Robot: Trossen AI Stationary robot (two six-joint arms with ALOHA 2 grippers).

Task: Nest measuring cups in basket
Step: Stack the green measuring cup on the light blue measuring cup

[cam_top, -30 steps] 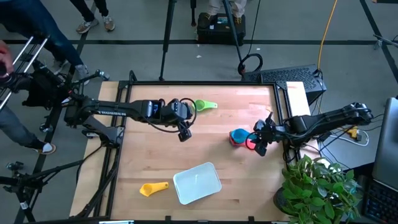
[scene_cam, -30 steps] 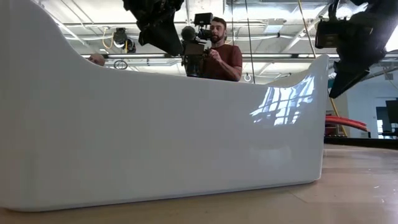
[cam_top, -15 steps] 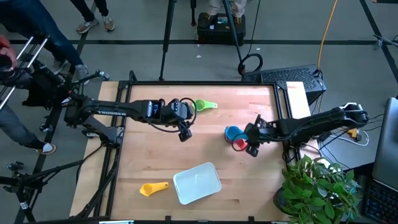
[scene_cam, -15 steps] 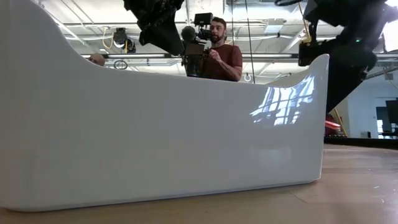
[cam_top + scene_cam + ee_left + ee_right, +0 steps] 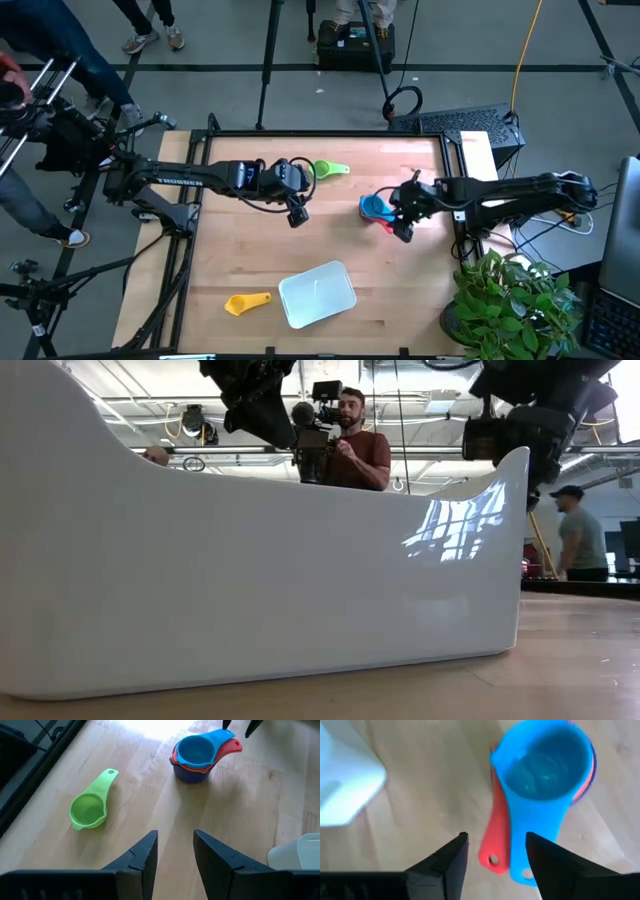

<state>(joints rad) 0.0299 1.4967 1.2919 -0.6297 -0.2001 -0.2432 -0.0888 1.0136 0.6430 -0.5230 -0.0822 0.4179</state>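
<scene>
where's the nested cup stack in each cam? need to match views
High view: the cup stack lies right of table centre, just off the right gripper.
Low view: not in it; the basket fills the picture.
Left wrist view: far side of the table, beyond the green cup.
Right wrist view: right ahead of the open fingers.
Shared landmark: the basket, in all four views.

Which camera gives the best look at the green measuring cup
The left wrist view: the green cup lies whole and unblocked on the wood, bowl and handle clear. The high view shows it small, beside the left gripper. The low view is filled by the basket, and the right wrist view shows only the nested stack and part of the basket.
</scene>
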